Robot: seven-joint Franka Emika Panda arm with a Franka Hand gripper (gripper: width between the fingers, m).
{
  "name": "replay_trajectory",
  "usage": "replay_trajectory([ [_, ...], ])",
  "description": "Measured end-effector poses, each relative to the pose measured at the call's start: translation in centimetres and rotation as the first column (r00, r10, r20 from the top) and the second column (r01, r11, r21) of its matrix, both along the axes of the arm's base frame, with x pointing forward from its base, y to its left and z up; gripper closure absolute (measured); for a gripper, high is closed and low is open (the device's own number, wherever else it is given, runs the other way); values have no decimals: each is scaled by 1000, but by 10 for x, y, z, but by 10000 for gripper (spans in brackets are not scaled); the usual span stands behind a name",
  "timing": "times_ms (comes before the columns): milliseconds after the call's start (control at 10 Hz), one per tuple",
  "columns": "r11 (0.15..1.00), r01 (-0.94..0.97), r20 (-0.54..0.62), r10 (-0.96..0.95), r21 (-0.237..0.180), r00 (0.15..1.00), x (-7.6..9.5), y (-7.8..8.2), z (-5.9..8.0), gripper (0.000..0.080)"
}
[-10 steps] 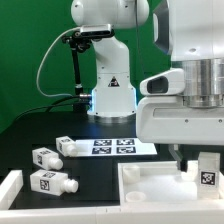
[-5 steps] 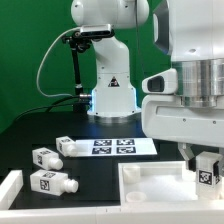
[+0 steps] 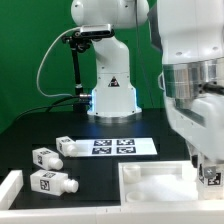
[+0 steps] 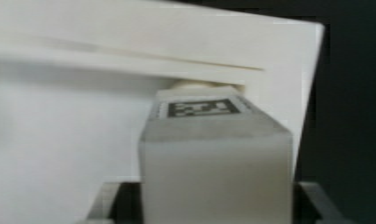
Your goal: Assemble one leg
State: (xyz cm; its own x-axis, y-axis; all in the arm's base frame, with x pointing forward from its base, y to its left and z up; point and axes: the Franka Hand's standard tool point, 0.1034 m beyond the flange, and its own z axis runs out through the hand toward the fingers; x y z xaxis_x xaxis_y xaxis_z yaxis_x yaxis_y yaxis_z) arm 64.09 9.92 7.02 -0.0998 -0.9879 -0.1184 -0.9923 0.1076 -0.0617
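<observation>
Legs come to four by my count: two tagged pegs lie at the lower left of the exterior view (image 3: 43,157) (image 3: 52,184), a third (image 3: 68,146) rests just beside the marker board (image 3: 120,146) at its left end, and the fourth, the leg (image 3: 210,176), sits at the lower right edge between my fingers. One gripper (image 3: 208,172), mine, stands over the single white panel (image 3: 150,182) that fills the lower right. The pads are drawn in against the leg's sides and grip it, with its tagged face toward the camera. In the wrist view the leg (image 4: 210,150) runs up the middle of the frame, its tag near the far end, where it meets the panel (image 4: 96,110); whether it sits in a hole I cannot tell. My fingers are nearly cut off there, only dark edges showing at the lower corners. The frame crops the panel's right side in the exterior view.
</observation>
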Motion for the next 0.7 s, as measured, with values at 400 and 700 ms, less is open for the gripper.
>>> replay_trajectory([
  [400, 985, 172, -20, -171, 22, 985, -1, 0, 0, 512],
  [700, 975, 221, -27, -221, 24, 975, -2, 0, -1, 307],
])
